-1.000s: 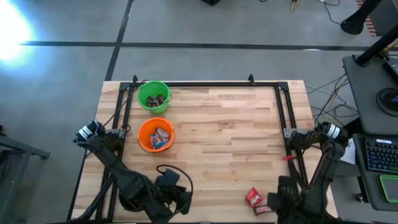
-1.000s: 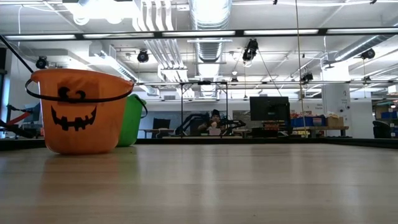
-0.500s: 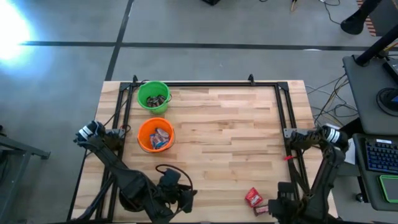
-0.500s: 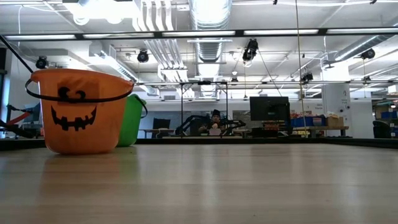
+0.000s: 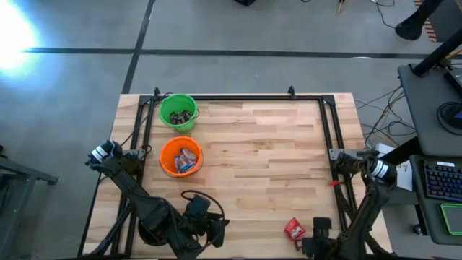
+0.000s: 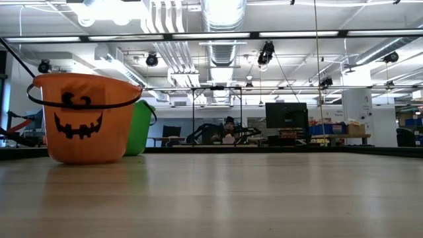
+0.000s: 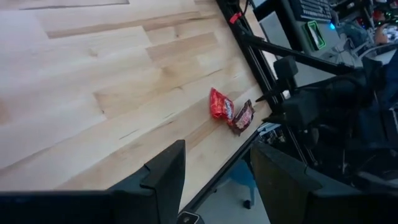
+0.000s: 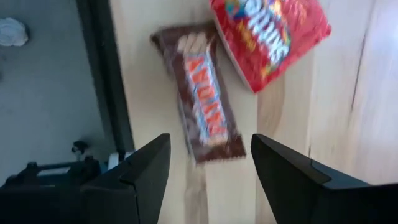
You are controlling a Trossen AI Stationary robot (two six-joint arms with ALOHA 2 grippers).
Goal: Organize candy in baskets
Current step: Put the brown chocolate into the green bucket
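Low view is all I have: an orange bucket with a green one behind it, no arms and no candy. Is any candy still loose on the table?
Observer: Yes, two pieces lie at the near right corner: a red candy and a dark brown candy right beside it.
Operator: Is a gripper on them?
Observer: The right gripper hangs over the brown one with its fingers open and nothing between them.
Operator: And the left arm?
Observer: The left gripper waits open at the table's near edge, looking toward that same pair.
Operator: What do the buckets hold?
Observer: The orange bucket holds blue-and-white pieces; the green bucket holds dark ones.
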